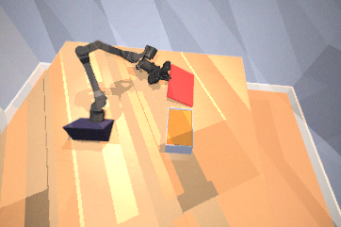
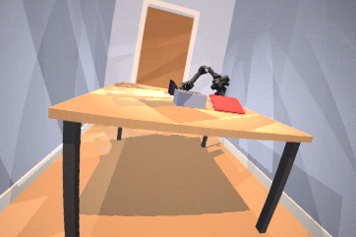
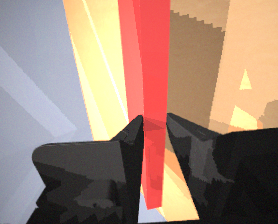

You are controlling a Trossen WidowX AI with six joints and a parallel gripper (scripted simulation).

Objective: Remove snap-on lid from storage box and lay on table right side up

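The red lid (image 1: 182, 86) (image 2: 227, 104) (image 3: 156, 65) is off the box. It appears tilted in the top and exterior views, and the wrist view shows it nearly edge-on. My gripper (image 1: 169, 76) (image 2: 222, 92) (image 3: 154, 119) is shut on one edge of the lid, with a finger on either side. Whether the lid's far edge touches the table is hard to tell. The storage box (image 1: 179, 149) (image 2: 191, 98) stands upright and open on the table (image 1: 141, 180) (image 2: 118, 116), apart from the lid. The inside of the box looks orange in the top view.
The arm's dark base (image 1: 89, 131) (image 2: 172, 88) stands on the table, left of the box in the top view. The arm arches around to the lid. The lid and gripper are towards the table's upper edge in that view.
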